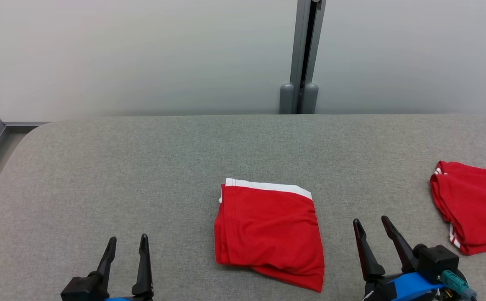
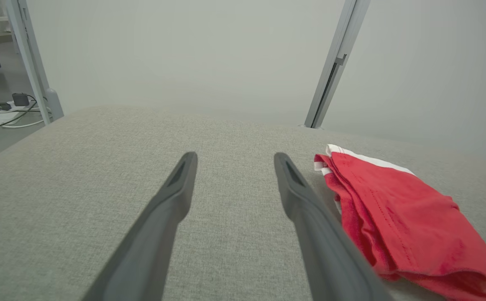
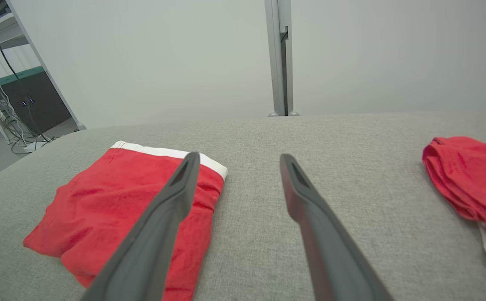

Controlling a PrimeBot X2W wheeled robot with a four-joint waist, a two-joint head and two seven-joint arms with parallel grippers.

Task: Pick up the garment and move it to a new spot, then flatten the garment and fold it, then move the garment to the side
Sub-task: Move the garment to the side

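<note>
Grey tabletop [image 1: 101,175] is backed by a pale wall [image 1: 142,54]. At its middle the garment [image 1: 270,234] is seen folded, red, white band at the far edge. Another red cloth [image 1: 473,205] is laid well to the right. Left hand [image 1: 128,238] and right hand [image 1: 370,220] flank the garment, fingers spread, nothing held

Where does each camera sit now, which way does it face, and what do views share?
Head view: high, looking down at grey table and folded red garment; left claw lower left, right claw lower right, both open.
Left wrist view: low over table, facing the wall; own fingers, garment at right.
Right wrist view: low, same heading; own fingers, garment at left, second red garment at right.
Shared: all show the folded garment and partition post.
</note>
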